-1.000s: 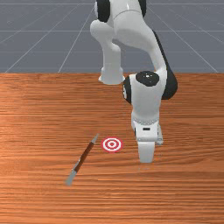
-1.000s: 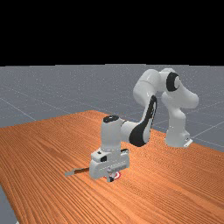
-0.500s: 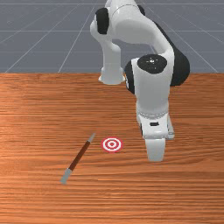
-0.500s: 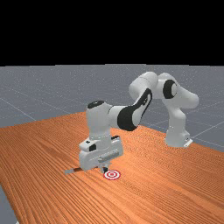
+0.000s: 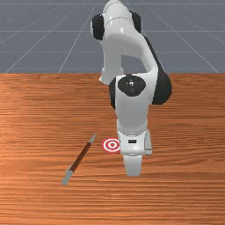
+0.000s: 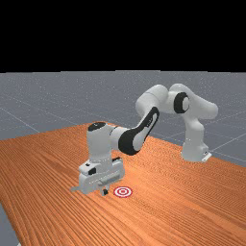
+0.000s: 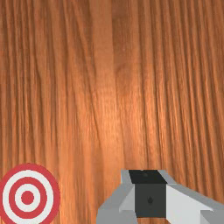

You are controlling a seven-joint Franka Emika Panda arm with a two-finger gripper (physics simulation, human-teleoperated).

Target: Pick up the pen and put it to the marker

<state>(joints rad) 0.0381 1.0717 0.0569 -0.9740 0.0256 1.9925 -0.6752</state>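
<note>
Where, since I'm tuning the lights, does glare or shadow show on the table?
Wrist view: a pale sheen brightens the middle of the table, dimming outward. Far view: a softer sheen beyond the target, toward the arm's base. Front view: fairly even light, no clear shadow beside the pen.

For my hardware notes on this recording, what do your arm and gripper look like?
My arm is white, in rounded segments, with black sections at the joints. The gripper has a wide, boxy white body and grey fingers with blackish tips.

Brown pen (image 5: 81,157), flat, near ringed target (image 5: 111,145)
</note>
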